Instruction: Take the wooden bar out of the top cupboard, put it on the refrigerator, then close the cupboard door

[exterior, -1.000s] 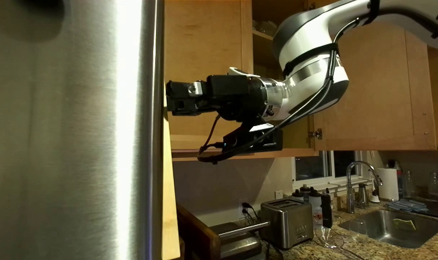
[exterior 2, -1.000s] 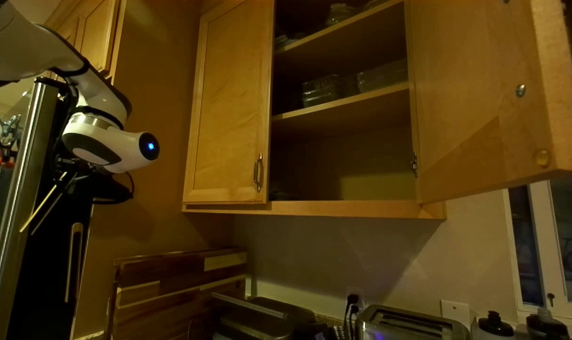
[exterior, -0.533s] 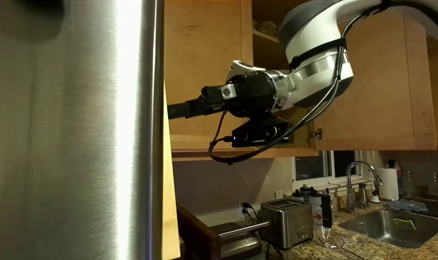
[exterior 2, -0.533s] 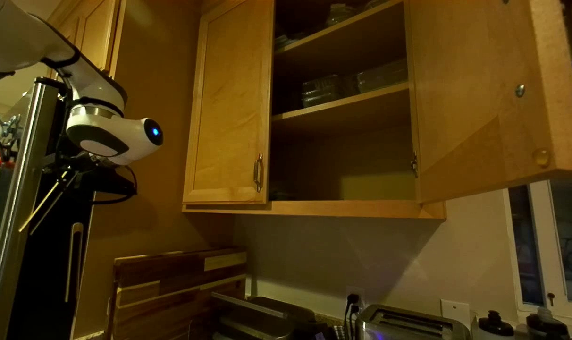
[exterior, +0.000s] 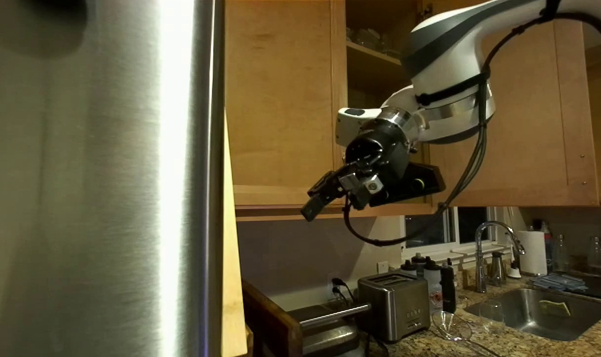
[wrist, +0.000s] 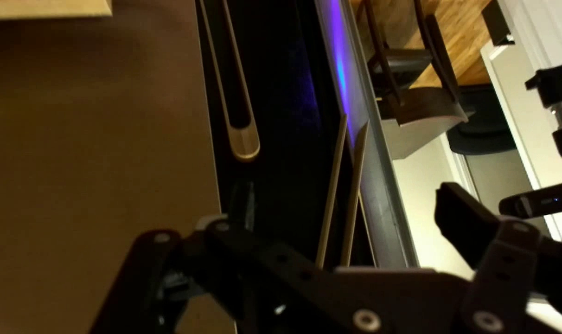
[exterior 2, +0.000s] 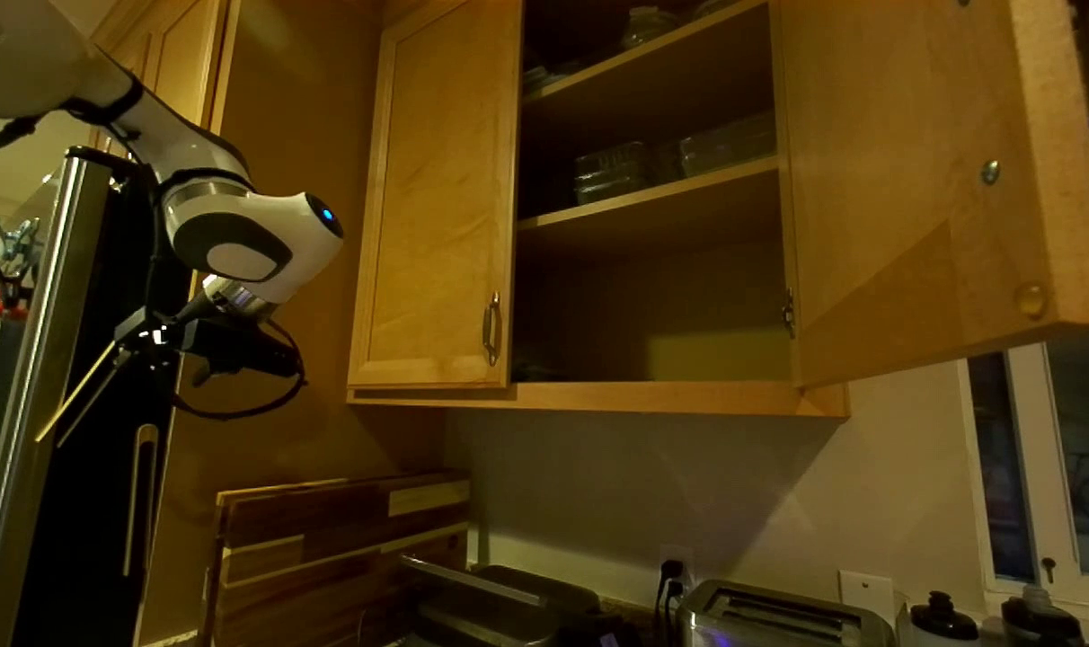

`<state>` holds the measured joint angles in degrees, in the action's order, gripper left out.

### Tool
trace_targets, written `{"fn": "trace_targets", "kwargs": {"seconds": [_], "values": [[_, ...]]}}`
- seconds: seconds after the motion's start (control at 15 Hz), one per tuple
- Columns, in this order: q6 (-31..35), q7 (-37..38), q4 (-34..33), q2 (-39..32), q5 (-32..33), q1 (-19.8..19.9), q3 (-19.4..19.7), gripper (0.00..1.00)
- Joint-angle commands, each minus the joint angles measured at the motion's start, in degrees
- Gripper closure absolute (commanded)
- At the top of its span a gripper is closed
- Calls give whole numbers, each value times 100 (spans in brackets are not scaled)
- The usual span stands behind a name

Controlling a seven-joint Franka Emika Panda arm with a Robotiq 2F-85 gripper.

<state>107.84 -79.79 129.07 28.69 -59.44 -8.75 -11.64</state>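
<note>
Nr fridge (exterior: 103,178) edge: tool (wrist: 347,201) clr.

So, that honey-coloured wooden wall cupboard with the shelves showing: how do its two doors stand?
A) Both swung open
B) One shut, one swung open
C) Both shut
B: in an exterior view, one honey-coloured panelled wooden door lies closed against the cupboard, while the other honey-coloured wooden door is swung outward, leaving the pale wooden shelves in sight.
</note>
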Motion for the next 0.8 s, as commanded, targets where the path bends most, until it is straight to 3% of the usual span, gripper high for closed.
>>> {"fn": "trace_targets", "kwargs": {"seconds": [0.0, 0.33, 0.73], "values": [[-674, 817, -17, 416, 1340, 162, 257, 0], [-1662, 1227, -566, 456, 3348, 156, 618, 0], [-1800, 1942, -965, 444, 4912, 162, 843, 0]]}}
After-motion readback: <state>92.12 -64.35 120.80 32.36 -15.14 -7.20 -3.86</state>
